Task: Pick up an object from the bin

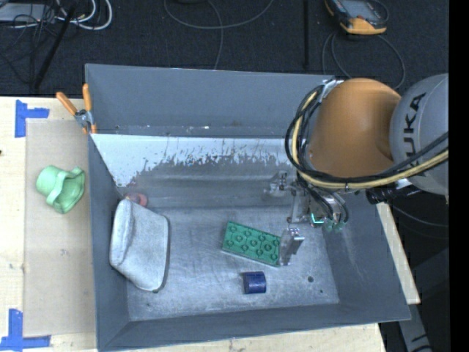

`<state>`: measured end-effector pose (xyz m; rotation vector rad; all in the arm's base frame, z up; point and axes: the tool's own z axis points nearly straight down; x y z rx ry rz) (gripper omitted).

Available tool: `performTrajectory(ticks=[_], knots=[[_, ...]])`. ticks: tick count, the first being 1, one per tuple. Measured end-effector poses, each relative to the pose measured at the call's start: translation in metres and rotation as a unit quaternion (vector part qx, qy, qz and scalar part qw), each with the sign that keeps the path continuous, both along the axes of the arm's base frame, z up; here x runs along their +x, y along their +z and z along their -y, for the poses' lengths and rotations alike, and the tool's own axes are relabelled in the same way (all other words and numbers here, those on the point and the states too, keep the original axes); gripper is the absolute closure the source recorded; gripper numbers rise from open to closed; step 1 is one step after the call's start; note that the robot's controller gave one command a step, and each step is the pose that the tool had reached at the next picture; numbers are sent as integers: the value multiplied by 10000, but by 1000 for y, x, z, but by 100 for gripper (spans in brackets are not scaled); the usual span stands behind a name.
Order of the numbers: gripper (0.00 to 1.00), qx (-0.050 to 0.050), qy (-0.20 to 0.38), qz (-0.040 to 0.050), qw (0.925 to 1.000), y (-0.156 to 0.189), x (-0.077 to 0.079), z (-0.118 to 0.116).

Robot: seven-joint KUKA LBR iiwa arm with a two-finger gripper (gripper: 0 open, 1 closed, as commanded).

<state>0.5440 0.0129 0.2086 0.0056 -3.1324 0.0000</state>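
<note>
The hand (292, 242) hangs beside the green studded plate (251, 242) (open or closed, cannot tell), whose thin edge probably suits pinching.

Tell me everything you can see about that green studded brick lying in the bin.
The green brick is a flat rectangular building plate, plastic by its look, with rows of round studs on top. It lies flat, studs up, near the middle of the bin floor, slightly askew. The gripper is at its right end, seemingly touching it. A small blue block lies nearby, apart from it.
</note>
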Motion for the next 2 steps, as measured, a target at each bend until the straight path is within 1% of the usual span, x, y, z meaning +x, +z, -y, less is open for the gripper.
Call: performTrajectory(ticks=[1, 2], knots=[[0, 9, 1078, 8, 9942, -130, 14, 4], [100, 7, 1064, 36, 9943, -126, 15, 5]])
